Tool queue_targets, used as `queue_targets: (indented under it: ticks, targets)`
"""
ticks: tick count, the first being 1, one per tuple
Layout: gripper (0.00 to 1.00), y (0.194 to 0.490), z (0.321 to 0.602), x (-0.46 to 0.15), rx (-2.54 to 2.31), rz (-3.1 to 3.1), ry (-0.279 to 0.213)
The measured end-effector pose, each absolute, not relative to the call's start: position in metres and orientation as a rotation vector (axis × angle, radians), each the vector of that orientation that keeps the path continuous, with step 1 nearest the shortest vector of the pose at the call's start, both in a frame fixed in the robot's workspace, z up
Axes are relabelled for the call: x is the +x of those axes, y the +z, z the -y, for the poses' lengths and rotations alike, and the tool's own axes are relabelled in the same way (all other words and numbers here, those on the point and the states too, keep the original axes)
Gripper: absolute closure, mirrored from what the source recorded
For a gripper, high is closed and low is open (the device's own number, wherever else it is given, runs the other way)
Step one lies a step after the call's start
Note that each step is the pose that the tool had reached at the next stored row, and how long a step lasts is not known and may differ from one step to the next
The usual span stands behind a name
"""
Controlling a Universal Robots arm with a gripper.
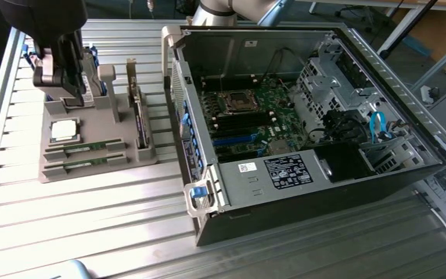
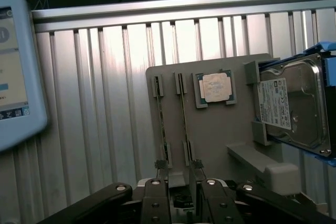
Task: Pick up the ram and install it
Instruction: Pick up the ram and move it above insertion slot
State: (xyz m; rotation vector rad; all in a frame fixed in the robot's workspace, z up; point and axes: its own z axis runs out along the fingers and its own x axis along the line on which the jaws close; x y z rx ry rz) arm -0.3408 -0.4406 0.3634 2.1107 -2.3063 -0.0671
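Two ram sticks (image 1: 83,147) lie side by side in slots of a grey holder tray (image 1: 122,165) on the exterior view's left. The second ram stick (image 1: 82,165) is the nearer one. In the wrist view both sticks show edge-on, one ram (image 2: 163,124) beside the other ram (image 2: 183,111). My gripper (image 1: 72,93) hangs above the far end of the tray, well away from the sticks. Its fingers (image 2: 158,169) stand apart, so my gripper (image 2: 178,174) is open with nothing between them.
A silver processor chip (image 1: 63,130) and an upright card (image 1: 139,119) share the tray. A hard drive (image 2: 291,106) leans at its end. The open computer case (image 1: 207,200) with its motherboard (image 1: 250,116) lies on the exterior view's right. A tablet (image 2: 16,72) sits on the ribbed table.
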Motion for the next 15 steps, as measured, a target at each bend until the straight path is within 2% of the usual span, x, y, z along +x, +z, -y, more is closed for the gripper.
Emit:
queue_targets:
  ticks: [15]
  targets:
    - [0.7,0.3593,0.4406,-0.3408,2.116,2.301,-0.067]
